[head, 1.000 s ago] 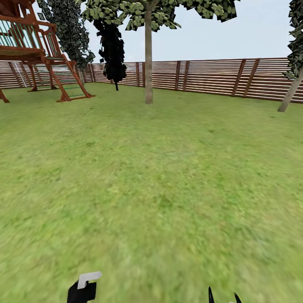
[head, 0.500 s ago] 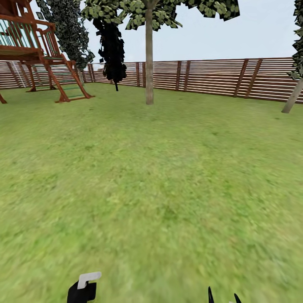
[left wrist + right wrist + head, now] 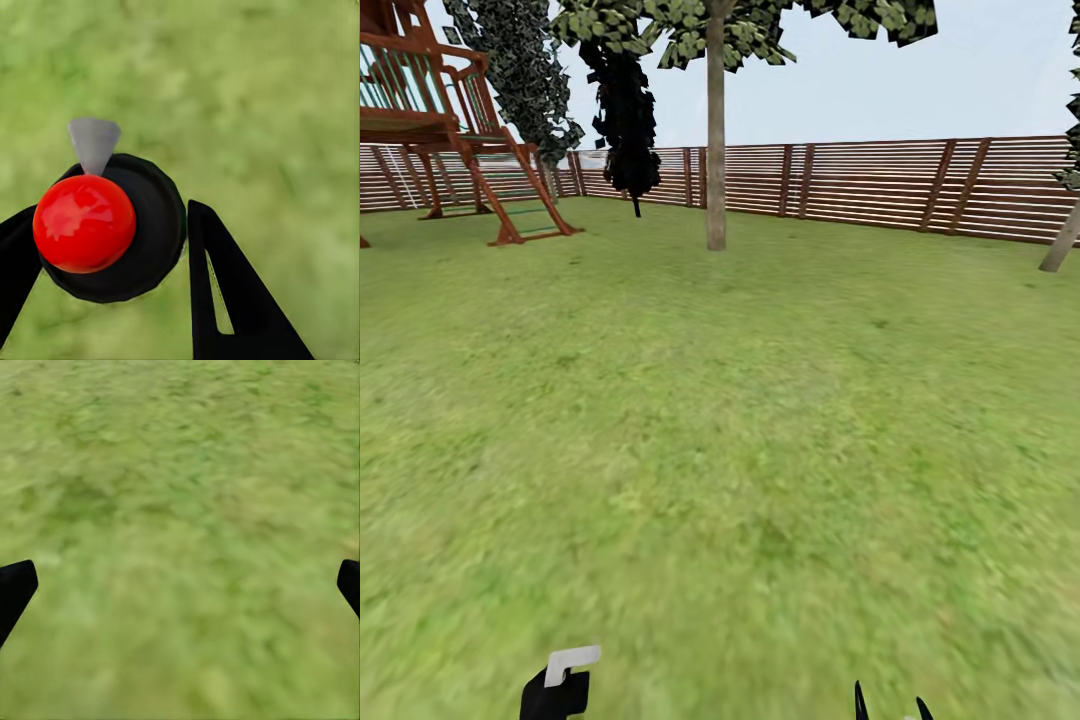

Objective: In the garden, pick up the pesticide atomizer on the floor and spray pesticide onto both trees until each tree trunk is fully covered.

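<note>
The pesticide atomizer [image 3: 101, 229] is a round black body with a glossy red ball on top and a grey cone nozzle. My left gripper [image 3: 112, 225] is shut on it, one black finger [image 3: 225, 292] on each side. In the head view the atomizer [image 3: 565, 668] shows at the bottom left, held low over the lawn. My right gripper [image 3: 890, 708] is open and holds nothing, its fingertips [image 3: 15, 589] wide apart over grass. One tree trunk [image 3: 715, 140] stands straight ahead near the fence. A second, leaning tree trunk [image 3: 1060, 245] is at the far right edge.
A reddish-brown slat fence [image 3: 880, 185] closes the far side of the lawn [image 3: 720, 420]. A wooden playset with a ladder [image 3: 470, 130] stands at the far left. A dark bush-like tree [image 3: 625, 120] grows by the fence.
The whole head view has shifted a little, so the camera has moved; the leaning trunk now sits nearer the right edge. Both grippers hold the same pose.
</note>
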Tool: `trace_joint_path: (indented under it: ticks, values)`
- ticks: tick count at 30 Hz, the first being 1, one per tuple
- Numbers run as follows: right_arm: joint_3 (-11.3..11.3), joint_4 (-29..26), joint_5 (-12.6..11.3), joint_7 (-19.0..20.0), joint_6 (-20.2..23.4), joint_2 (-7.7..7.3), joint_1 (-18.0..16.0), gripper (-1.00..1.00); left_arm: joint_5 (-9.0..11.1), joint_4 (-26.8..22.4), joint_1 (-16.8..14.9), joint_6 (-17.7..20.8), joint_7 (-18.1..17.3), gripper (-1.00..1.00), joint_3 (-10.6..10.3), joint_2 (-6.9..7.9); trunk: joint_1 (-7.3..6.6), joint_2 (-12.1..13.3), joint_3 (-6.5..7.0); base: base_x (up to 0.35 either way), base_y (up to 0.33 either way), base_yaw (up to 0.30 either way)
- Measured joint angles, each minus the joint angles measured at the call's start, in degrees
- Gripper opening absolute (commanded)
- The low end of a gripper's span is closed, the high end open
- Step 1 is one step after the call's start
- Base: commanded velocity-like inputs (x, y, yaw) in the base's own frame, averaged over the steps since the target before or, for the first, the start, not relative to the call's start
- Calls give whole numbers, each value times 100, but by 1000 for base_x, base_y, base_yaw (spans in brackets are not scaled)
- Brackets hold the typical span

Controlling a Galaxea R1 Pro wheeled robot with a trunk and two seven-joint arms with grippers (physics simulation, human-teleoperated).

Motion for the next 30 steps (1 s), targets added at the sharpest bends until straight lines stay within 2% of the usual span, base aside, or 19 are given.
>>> trace_joint_path:
  ticks: [30]
  values:
    - [0,0,0,0,0,0,0,100,5,0,0,-5,4,-100,7,8,0,0,0,341,33,0]
